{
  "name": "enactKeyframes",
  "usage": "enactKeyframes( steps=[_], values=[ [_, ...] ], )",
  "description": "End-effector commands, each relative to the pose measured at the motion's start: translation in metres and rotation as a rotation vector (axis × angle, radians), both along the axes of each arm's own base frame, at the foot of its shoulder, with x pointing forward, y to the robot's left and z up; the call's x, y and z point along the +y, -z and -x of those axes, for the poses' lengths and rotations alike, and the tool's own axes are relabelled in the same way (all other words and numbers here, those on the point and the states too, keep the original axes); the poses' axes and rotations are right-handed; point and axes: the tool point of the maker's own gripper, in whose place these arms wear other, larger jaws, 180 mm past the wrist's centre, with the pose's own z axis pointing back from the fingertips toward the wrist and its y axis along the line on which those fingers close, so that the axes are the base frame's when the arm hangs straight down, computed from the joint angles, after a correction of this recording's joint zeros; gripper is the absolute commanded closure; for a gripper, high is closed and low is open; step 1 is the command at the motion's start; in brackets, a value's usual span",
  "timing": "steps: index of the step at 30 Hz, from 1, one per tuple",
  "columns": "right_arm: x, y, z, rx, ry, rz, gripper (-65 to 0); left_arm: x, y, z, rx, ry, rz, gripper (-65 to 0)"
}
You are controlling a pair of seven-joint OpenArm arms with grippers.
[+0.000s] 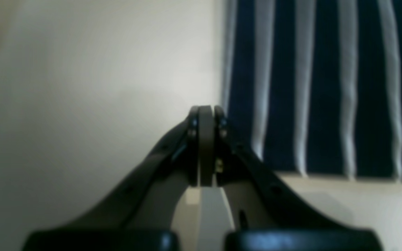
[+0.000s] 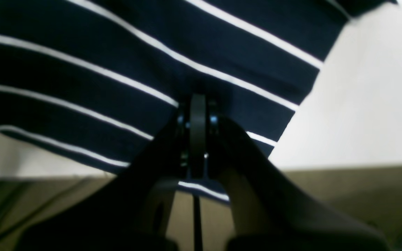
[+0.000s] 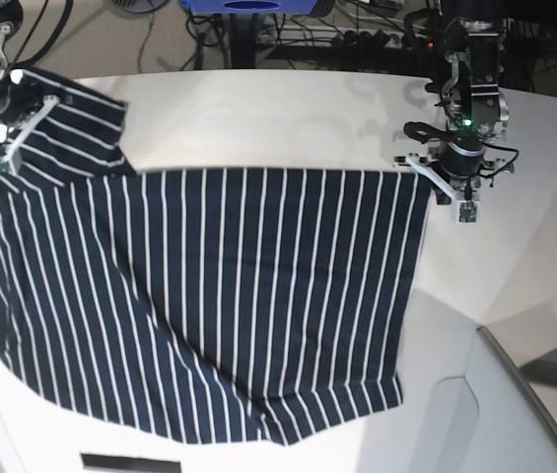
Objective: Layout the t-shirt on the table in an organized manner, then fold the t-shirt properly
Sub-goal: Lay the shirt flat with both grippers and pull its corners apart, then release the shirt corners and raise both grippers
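The t-shirt (image 3: 209, 296) sprawls across the table (image 3: 288, 108); left end effector (image 1: 206, 115) closed empty, right end effector (image 2: 198, 104) pinching its fabric.

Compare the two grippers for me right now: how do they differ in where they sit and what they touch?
The left gripper sits beside the dark navy white-striped fabric t-shirt, at its corner over the smooth white table, jaws shut with no cloth visibly between them. The right gripper sits over the shirt's sleeve end, its tip pressed into the fabric; whether cloth is pinched there cannot be told. Both have jaws closed.
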Motion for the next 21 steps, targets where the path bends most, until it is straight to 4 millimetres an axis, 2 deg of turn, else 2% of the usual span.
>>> enactKeyframes(
  steps=[1, 4, 6, 8, 12, 14, 16, 18, 21],
  values=[
    [-0.006, -0.005, 0.001, 0.007, -0.002, 0.022, -0.2, -0.003, -0.013, -0.01, -0.051, 0.014, 0.0, 0.0],
    [-0.006, -0.004, 0.011, 0.028, -0.005, 0.027, -0.2, -0.003, -0.009, -0.002, -0.037, 0.016, -0.001, 0.0],
    [-0.006, -0.006, 0.008, 0.02, -0.008, 0.029, -0.2, -0.003, -0.008, 0.0, -0.032, 0.015, 0.0, 0.0],
    [-0.007, -0.012, -0.002, -0.008, -0.011, 0.038, -0.2, -0.005, -0.009, 0.0, -0.035, 0.015, 0.002, 0.0],
    [-0.01, -0.043, -0.033, -0.117, -0.038, 0.083, -0.8, -0.008, -0.03, -0.01, -0.097, 0.023, 0.001, 0.0],
    [-0.012, -0.065, -0.046, -0.179, -0.052, 0.115, -0.9, 0.0, -0.048, -0.011, -0.136, 0.005, -0.014, 0.0],
    [-0.024, -0.087, -0.053, -0.24, -0.02, 0.152, -1.4, 0.008, -0.068, -0.013, -0.164, -0.043, -0.014, 0.0],
    [-0.034, -0.096, -0.051, -0.271, 0.033, 0.164, -6.8, 0.024, -0.085, -0.011, -0.184, -0.124, 0.023, 0.0],
    [-0.056, -0.103, -0.044, -0.326, 0.175, 0.129, -25.7, 0.043, -0.092, 0.0, -0.183, -0.221, 0.166, 0.0]
  ],
)
